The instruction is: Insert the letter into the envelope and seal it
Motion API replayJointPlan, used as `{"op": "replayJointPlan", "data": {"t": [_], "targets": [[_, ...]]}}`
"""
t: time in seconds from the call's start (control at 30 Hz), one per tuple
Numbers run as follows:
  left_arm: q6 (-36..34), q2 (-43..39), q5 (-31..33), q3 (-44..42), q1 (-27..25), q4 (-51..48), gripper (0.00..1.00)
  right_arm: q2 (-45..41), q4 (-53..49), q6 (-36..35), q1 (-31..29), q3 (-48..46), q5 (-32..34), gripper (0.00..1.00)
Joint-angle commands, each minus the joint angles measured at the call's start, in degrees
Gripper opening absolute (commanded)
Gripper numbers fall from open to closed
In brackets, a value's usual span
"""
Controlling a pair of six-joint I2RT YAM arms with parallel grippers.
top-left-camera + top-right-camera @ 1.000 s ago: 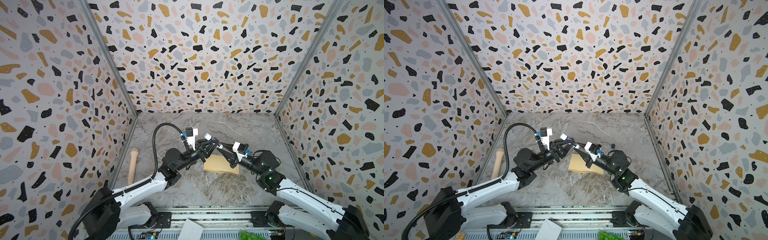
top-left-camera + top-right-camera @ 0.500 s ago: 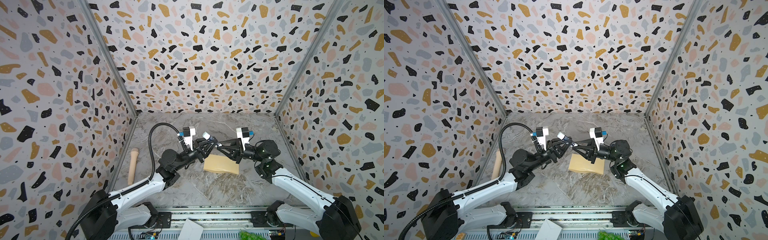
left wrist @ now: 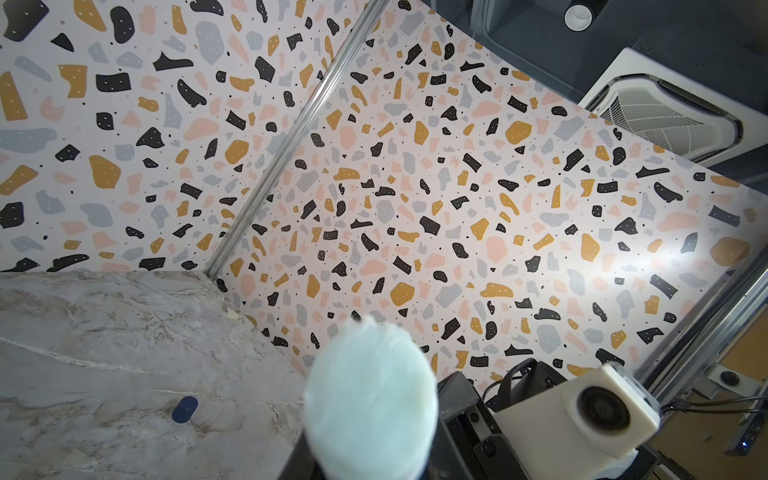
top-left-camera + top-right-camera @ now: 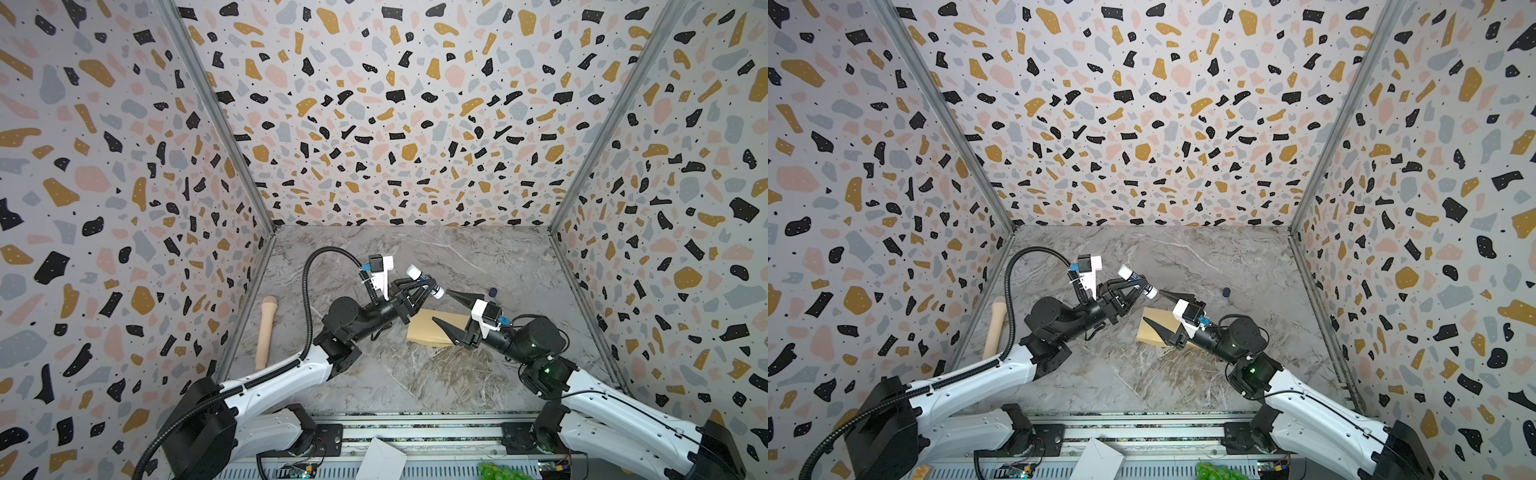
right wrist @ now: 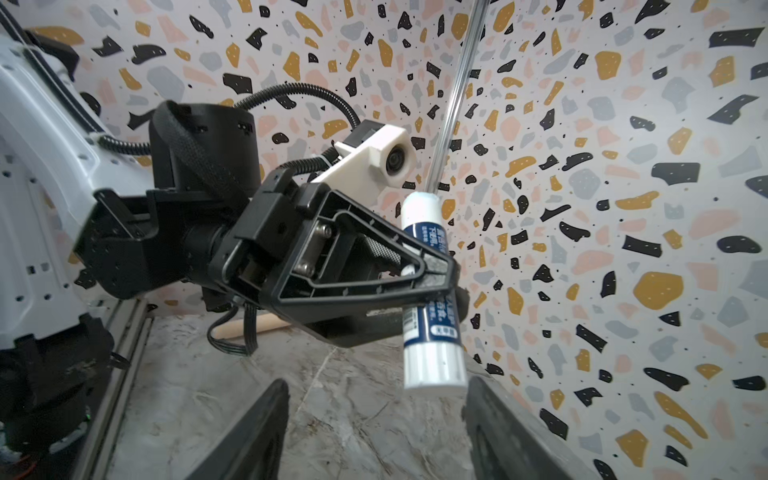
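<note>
One envelope [image 4: 419, 332] is laid flat on the desk [image 4: 395, 374], long axis left-right, caught only in both top views. A glue stick [image 5: 432, 328] is gripped by left fingers [image 5: 432, 266]; right fingers [image 4: 446, 329] are spread.

The envelope [image 4: 422, 330] is plain brown paper, matt and a little rough. The glue stick [image 5: 432, 291] is smooth, shiny plastic with a printed label. The left tool [image 5: 440, 282] and the right tool [image 4: 440, 306] are matt black plastic. The counter [image 4: 415, 382] looks like smooth grey stone. The rod [image 4: 266, 328] looks like pale, smooth wood. The cap [image 4: 493, 292] looks like dark blue plastic.
</note>
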State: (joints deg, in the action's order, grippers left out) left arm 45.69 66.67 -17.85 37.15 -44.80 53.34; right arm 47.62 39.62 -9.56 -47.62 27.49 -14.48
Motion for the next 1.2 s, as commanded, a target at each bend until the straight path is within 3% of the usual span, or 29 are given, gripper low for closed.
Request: {"op": "replayJointPlan", "data": {"t": [0.0, 0.4, 0.73, 0.9, 1.03, 1.17], "targets": [[1.4, -0.1, -0.1, 2.3, 0.1, 2.1, 0.00, -0.9, 3.1, -7.0, -0.3, -0.3, 6.8, 0.67], [2.2, 0.0, -0.4, 3.4, 0.1, 0.4, 0.00, 3.1, 6.7, -14.0, -5.6, 2.0, 12.9, 0.57], [2.0, -0.3, -0.6, 3.5, 0.1, 0.1, 0.00, 6.1, 9.0, -15.3, -7.6, 3.4, 17.4, 0.32], [2.1, -0.1, -0.9, 3.6, 0.1, 0.2, 0.00, 6.9, 8.7, -15.2, -7.6, 4.0, 18.3, 0.31], [2.1, -0.1, -1.1, 3.8, 0.1, 0.2, 0.00, 7.8, 8.4, -15.1, -7.6, 4.5, 19.2, 0.35], [2.1, 0.0, -1.2, 3.7, 0.1, 0.1, 0.00, 7.9, 8.6, -14.8, -7.6, 4.6, 19.4, 0.27]]}}
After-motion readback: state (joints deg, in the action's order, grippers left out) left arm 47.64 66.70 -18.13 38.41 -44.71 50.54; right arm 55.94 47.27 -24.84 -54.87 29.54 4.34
